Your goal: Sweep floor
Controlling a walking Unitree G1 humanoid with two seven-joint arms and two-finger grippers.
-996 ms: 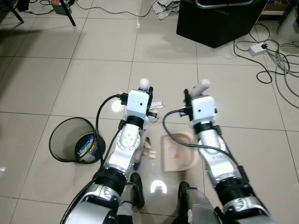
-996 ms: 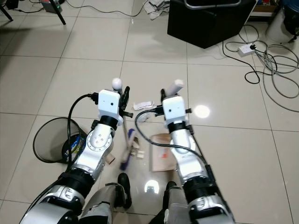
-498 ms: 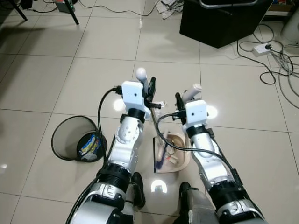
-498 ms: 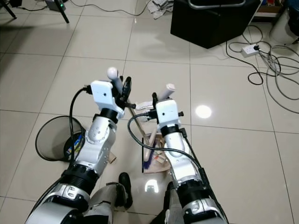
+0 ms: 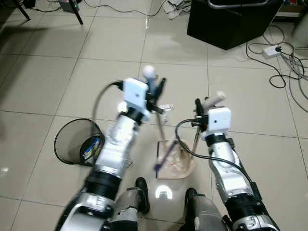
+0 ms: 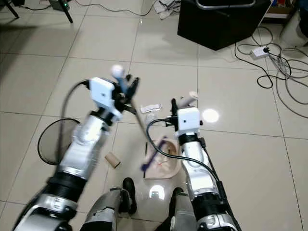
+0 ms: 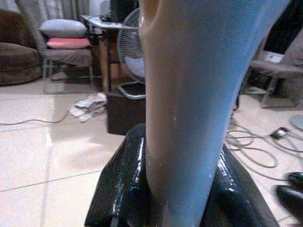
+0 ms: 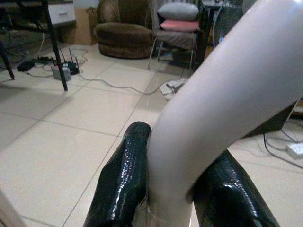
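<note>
My left gripper (image 5: 156, 91) is shut on the top of a broom handle (image 5: 160, 129). The stick slants down to blue bristles (image 5: 161, 164) that hang over a beige dustpan (image 5: 182, 163) on the tiled floor in front of my feet. The right gripper (image 5: 202, 103) is shut on the dustpan's upright white handle (image 5: 215, 97). In the left wrist view the black fingers (image 7: 122, 189) clasp the broom handle (image 7: 189, 94). In the right wrist view the fingers (image 8: 120, 184) clasp the white handle (image 8: 213, 118). A cardboard roll (image 6: 112, 160) lies left of the dustpan.
A black mesh bin (image 5: 62, 137) holding a wrapper stands on the floor at my left. A crumpled paper scrap (image 6: 149, 108) lies ahead of the dustpan. A large black box (image 5: 231, 19) stands far ahead, with a power strip (image 5: 269, 49) and loose cables (image 5: 284, 62) at the right.
The broom went from left of the dustpan into it, carrying scraps in. My left arm has since risen a little, blurred, and the right arm and dustpan handle shifted right.
</note>
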